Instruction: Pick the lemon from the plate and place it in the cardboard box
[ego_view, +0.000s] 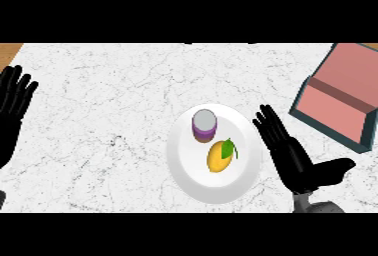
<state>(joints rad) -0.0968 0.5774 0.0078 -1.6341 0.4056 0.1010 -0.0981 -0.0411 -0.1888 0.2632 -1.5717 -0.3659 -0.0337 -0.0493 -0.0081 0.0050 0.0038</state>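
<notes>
Lemon (221, 156) with a green leaf lies on the white plate (193, 186), near the counter's front edge, beside a purple cup (204, 125). The right hand (293, 159) stands just beside the plate's right rim, fingers straight and apart, holding nothing; the left hand (13, 107) rests open at the counter's left edge. I think the fingers may push the lemon so it rolls against the cup, or the carry may miss the cardboard box (338, 97) at the back right corner.
</notes>
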